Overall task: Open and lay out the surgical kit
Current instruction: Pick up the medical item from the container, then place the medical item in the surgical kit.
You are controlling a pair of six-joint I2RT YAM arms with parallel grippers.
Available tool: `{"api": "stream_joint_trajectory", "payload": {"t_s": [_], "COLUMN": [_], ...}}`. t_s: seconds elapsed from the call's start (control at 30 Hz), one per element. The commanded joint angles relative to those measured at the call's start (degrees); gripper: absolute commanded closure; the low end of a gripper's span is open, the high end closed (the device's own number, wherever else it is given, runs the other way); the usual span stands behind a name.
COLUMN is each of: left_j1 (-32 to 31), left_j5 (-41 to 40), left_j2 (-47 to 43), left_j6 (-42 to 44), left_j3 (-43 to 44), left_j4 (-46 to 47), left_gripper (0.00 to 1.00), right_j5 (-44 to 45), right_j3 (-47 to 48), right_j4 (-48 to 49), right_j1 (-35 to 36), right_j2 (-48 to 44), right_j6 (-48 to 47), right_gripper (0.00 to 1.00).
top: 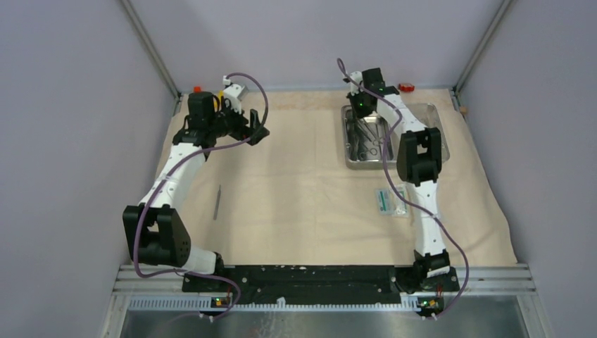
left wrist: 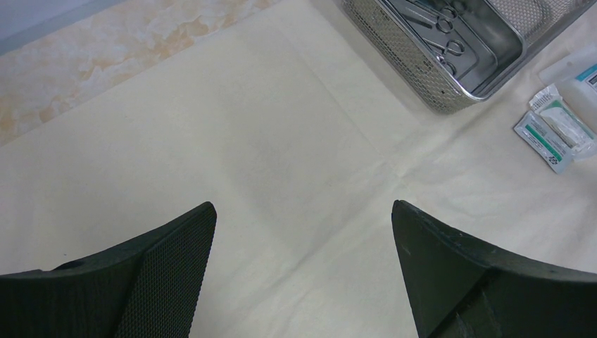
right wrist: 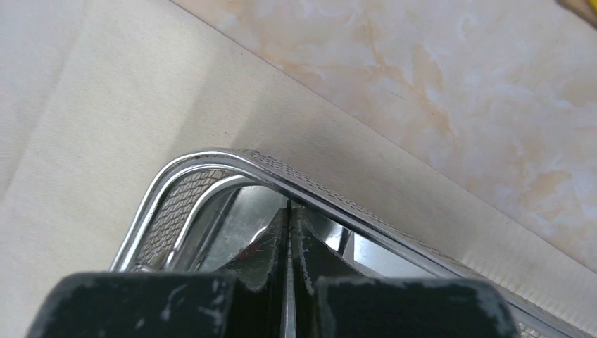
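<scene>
The beige cloth wrap [top: 296,197] lies spread flat over the table. The shiny steel tray [top: 350,141] stands on it at the back right, with scissors and forceps [left wrist: 440,32] inside. My right gripper [top: 360,105] reaches down into the tray's far left corner. In the right wrist view it [right wrist: 289,208] is shut just inside the tray rim [right wrist: 211,156], with a thin silver strip of metal showing between its pads. White-and-teal packets [top: 391,201] lie in front of the tray. A thin metal instrument [top: 217,202] lies on the cloth at the left. My left gripper [top: 257,130] hovers open over bare cloth [left wrist: 303,208].
A red block [top: 406,88] sits at the back edge behind the tray. A yellow block [top: 224,95] and a small red one [top: 197,90] sit at the back left. Marbled tabletop [right wrist: 457,84] shows beyond the cloth. Grey walls close in on three sides.
</scene>
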Motion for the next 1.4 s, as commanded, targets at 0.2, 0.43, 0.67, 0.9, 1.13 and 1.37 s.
{"api": "stream_joint_trajectory", "payload": {"t_s": [0.2, 0.43, 0.67, 0.9, 1.13, 1.37], "left_j1": [-1.34, -3.94, -8.58, -15.8, -20.8, -23.26], "left_j5": [1.67, 1.1, -0.43, -1.26, -1.18, -1.85], "left_j2": [0.66, 2.55, 8.0, 16.14, 25.58, 31.38], "left_j6": [-0.13, -4.45, -12.4, -13.43, -17.2, -22.87], "left_j3": [2.16, 4.29, 9.1, 17.17, 27.21, 31.95], "left_j4": [3.09, 5.2, 8.28, 9.6, 10.2, 12.31], "left_gripper": [0.01, 0.01, 0.01, 0.04, 0.07, 0.17], "right_j5": [-1.1, -1.29, -1.14, -4.27, -11.25, -16.23], "right_j3": [1.72, -1.1, -11.13, -15.76, -21.99, -27.58], "right_j4": [1.31, 2.1, 7.58, 9.41, 12.59, 17.07], "right_j1": [-0.2, -0.03, 2.08, 3.58, 4.06, 4.13], "right_j2": [-11.42, -17.41, -27.04, -32.15, -36.17, -39.15], "right_j6": [4.17, 6.5, 10.88, 16.34, 25.77, 33.17], "right_gripper": [1.0, 1.0, 1.0, 1.0, 1.0, 1.0]}}
